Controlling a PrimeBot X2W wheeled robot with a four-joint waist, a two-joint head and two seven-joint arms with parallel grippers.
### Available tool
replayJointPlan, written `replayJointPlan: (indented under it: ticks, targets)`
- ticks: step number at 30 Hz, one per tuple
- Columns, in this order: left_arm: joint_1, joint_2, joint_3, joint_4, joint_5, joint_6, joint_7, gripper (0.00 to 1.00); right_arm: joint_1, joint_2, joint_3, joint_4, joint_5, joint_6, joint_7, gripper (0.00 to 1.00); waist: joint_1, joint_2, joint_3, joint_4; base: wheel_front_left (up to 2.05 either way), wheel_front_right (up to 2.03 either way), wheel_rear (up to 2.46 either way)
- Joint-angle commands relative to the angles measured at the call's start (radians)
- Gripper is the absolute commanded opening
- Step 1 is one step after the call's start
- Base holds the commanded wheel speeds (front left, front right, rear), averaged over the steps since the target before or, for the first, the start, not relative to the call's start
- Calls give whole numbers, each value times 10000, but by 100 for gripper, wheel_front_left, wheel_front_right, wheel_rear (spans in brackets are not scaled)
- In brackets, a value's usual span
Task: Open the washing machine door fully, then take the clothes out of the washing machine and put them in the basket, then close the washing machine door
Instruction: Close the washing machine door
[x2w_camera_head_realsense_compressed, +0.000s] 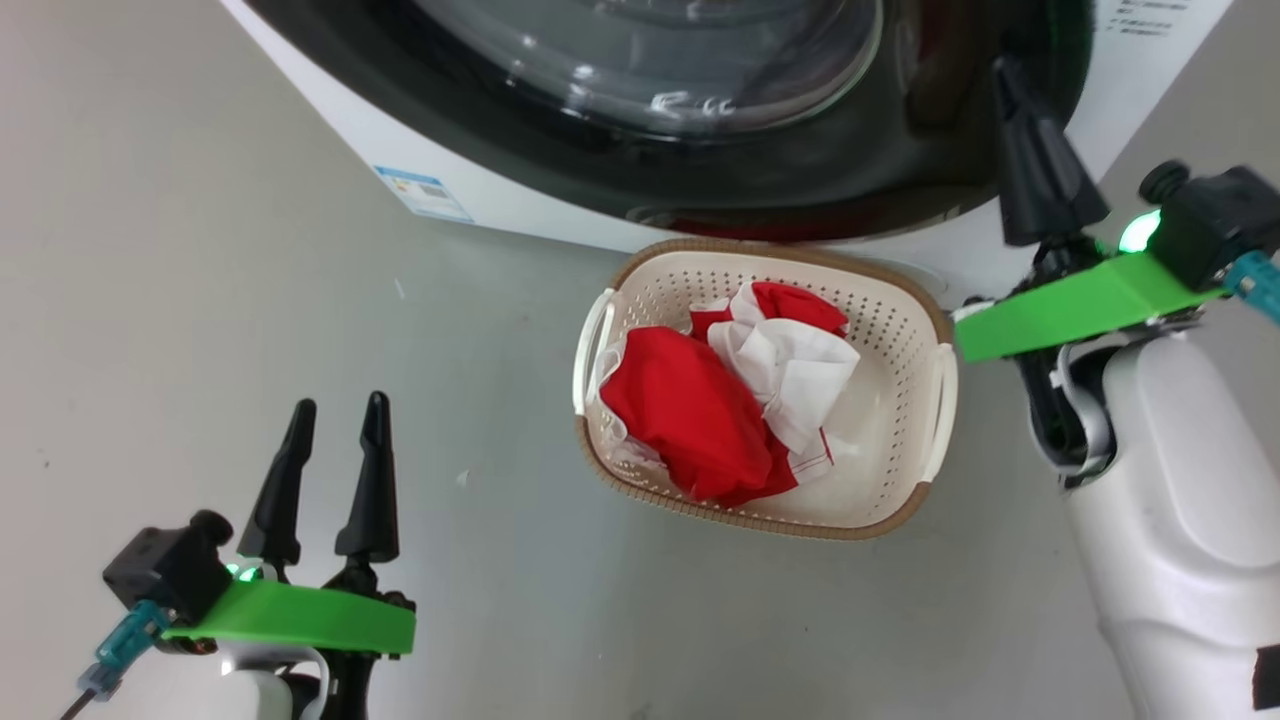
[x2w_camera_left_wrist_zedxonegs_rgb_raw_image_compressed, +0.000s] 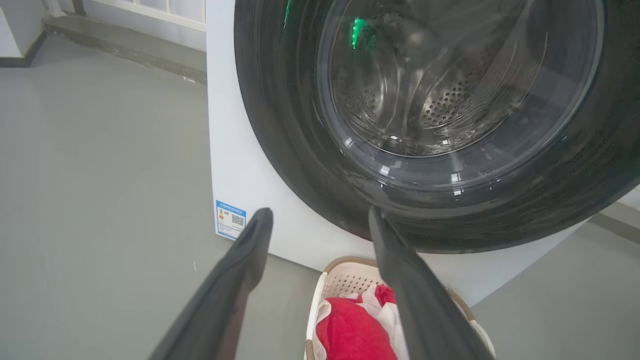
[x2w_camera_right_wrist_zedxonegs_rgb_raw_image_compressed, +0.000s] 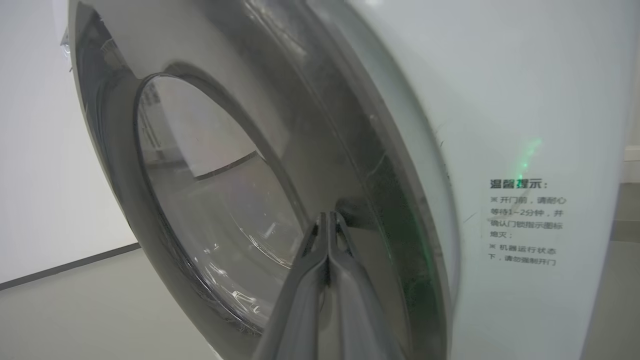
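The washing machine door (x2w_camera_head_realsense_compressed: 830, 170), black-rimmed with a bulging glass window, lies against the front of the white washing machine (x2w_camera_head_realsense_compressed: 500, 200). My right gripper (x2w_camera_head_realsense_compressed: 1005, 70) is shut, its tips resting on the door's right rim; the right wrist view shows the closed right gripper (x2w_camera_right_wrist_zedxonegs_rgb_raw_image_compressed: 328, 216) against the door (x2w_camera_right_wrist_zedxonegs_rgb_raw_image_compressed: 210, 200). The red and white clothes (x2w_camera_head_realsense_compressed: 700, 410) lie in the cream basket (x2w_camera_head_realsense_compressed: 895, 340) on the floor below the door. My left gripper (x2w_camera_head_realsense_compressed: 341, 402) stands open and empty at the lower left. From the left wrist, the left gripper (x2w_camera_left_wrist_zedxonegs_rgb_raw_image_compressed: 320, 215) points at the door (x2w_camera_left_wrist_zedxonegs_rgb_raw_image_compressed: 450, 200), basket (x2w_camera_left_wrist_zedxonegs_rgb_raw_image_compressed: 345, 282) and clothes (x2w_camera_left_wrist_zedxonegs_rgb_raw_image_compressed: 350, 330).
Grey floor (x2w_camera_head_realsense_compressed: 200, 250) spreads left of the machine and around the basket. A blue label (x2w_camera_head_realsense_compressed: 422, 192) sits at the machine's lower left corner. A printed notice (x2w_camera_right_wrist_zedxonegs_rgb_raw_image_compressed: 525, 222) is stuck beside the door. My pale right forearm (x2w_camera_head_realsense_compressed: 1170, 500) hangs just right of the basket.
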Motion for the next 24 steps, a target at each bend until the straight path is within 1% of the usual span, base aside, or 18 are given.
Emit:
replayJointPlan:
  ticks: [1, 7, 13, 18, 23, 24]
  targets:
    - [-209, 186, 265, -275, -98, -56, -51, 100, -410, 122, -18, -225, -129, 33, -63, 0, 0, 0, 225, 172, 0, 0, 0]
    - [-352, 172, 156, -294, -134, -56, -51, 100, -908, 122, -468, -200, -248, 33, -63, 0, 0, 0, 455, 300, 0, 0, 0]
    - [-457, 166, 86, -268, -133, -56, -51, 100, -1189, 122, -672, -193, -351, 33, -63, 0, 0, 0, 544, 326, 0, 0, 0]
    - [-379, 163, 102, -191, -76, -56, -51, 100, -1001, 122, -395, -146, -303, 33, -63, 0, 0, 0, 338, 217, 0, 0, 0]
    - [-268, 215, 85, -110, -35, -56, -51, 100, -402, 122, -94, -188, -149, 33, -63, 0, 0, 0, 16, 57, 0, 0, 0]
    - [-242, 247, 77, -98, -28, -56, -51, 100, -251, 122, -17, -205, -113, 33, -63, 10, 0, 0, -59, 14, 0, 0, 0]
